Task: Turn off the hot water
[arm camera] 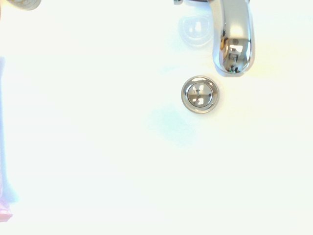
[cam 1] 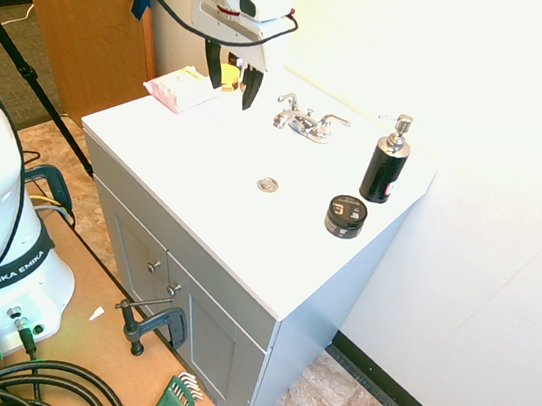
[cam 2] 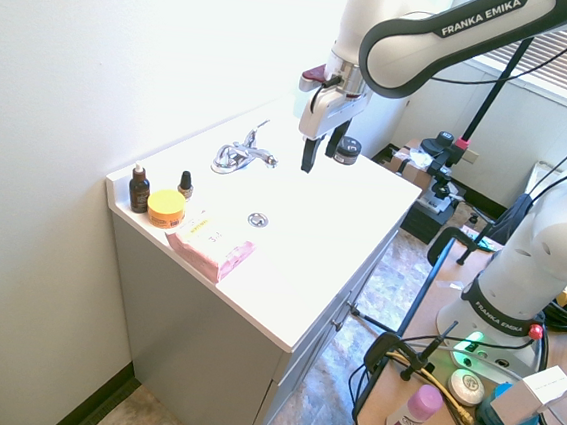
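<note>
The hot water tap (cam 1: 289, 100) is the short shiny lever on the left side of the small faucet (cam 1: 303, 122) – the faucet sits at the far edge of the white sink top (cam 1: 159, 137), close to the wall. A matching lever (cam 1: 331, 122) sticks out on the right side. No water shows at the spout (arm camera: 234, 39), and the round shiny drain (cam 1: 267, 184) sits in the sink, nearer than the faucet.

The gripper (cam 1: 231, 82) hangs in the air above the sink, left of the faucet and not touching it. Its 2 dark fingers (cam 1: 251, 87) point down and are spread apart, holding nothing.

To the right of the faucet stands a black pump bottle (cam 1: 385, 166), with a small round black jar (cam 1: 346, 216) nearer the front edge. On the left side lie a pink box (cam 1: 180, 87) and a yellow jar (cam 2: 165, 207) – 2 little dark bottles (cam 2: 139, 189) stand by the wall.
</note>
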`<control>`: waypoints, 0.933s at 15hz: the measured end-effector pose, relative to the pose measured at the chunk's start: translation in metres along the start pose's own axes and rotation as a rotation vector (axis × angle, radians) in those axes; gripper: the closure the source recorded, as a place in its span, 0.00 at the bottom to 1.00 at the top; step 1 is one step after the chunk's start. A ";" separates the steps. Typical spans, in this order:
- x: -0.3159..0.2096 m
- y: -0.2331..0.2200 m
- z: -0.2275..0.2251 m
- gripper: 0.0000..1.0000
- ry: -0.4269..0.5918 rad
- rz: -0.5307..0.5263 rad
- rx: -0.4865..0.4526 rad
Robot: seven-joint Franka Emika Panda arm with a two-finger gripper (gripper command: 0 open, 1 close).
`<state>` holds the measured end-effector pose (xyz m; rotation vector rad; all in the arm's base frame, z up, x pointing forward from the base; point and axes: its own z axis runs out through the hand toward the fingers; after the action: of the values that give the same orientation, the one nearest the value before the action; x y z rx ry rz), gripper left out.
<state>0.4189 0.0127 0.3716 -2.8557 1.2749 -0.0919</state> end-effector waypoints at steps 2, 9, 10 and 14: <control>-0.001 -0.001 0.001 0.00 0.001 0.002 -0.001; 0.040 -0.064 0.014 0.00 0.274 0.092 0.032; 0.048 -0.070 0.024 0.00 0.308 0.101 0.024; 0.065 -0.096 0.052 0.00 0.398 0.118 0.017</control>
<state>0.5364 0.0276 0.3263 -2.8298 1.4856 -0.6961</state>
